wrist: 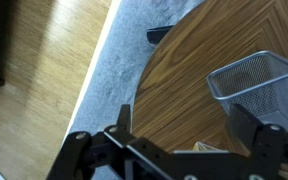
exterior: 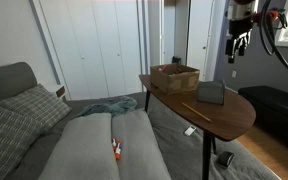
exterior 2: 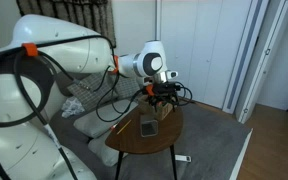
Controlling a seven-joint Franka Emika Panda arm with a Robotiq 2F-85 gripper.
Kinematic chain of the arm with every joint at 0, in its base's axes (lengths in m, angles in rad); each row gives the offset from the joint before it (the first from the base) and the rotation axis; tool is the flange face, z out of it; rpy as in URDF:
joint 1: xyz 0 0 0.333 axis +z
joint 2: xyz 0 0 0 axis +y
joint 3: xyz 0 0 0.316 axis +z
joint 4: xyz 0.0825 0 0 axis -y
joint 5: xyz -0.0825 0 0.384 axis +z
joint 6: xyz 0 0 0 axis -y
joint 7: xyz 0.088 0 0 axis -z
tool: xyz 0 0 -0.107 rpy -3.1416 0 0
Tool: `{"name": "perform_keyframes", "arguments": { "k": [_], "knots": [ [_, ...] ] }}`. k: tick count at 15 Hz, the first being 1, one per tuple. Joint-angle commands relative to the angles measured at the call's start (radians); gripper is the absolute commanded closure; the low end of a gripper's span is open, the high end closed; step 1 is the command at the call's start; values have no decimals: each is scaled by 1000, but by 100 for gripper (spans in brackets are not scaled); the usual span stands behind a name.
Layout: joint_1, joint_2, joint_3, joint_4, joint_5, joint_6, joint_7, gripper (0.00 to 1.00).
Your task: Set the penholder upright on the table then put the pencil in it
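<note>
The penholder (exterior: pixel 212 92) is a dark grey mesh cup near the middle of the oval brown table (exterior: pixel 234 118). In the wrist view the penholder (wrist: pixel 254 85) shows its open rim toward the camera. The pencil (exterior: pixel 196 110) lies flat on the table in front of the penholder. My gripper (exterior: pixel 239 45) hangs well above the table's far end, open and empty. The wrist view shows the gripper (wrist: pixel 184 115) with both fingers spread over bare wood, the penholder just beyond one finger. In an exterior view the gripper (exterior 2: pixel 164 92) is above and to one side of the penholder (exterior 2: pixel 148 127).
A brown cardboard box (exterior: pixel 174 77) stands at one end of the table. A grey sofa (exterior: pixel 94 145) with cushions lies beside the table, with a small orange item (exterior: pixel 116 150) on it. Grey carpet (wrist: pixel 114 60) and wooden floor (wrist: pixel 34 60) are below.
</note>
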Motion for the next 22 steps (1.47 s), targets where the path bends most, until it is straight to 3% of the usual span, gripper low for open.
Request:
{"name": "perform_keyframes", "arguments": {
  "k": [1, 7, 18, 22],
  "knots": [
    [6, 0, -4, 2, -1, -3, 1, 0],
    [3, 5, -11, 7, 11, -35, -7, 0],
    [15, 22, -198, -146, 608, 88, -155, 0],
    [17, 75, -233, -154, 841, 57, -212, 0]
  ]
}}
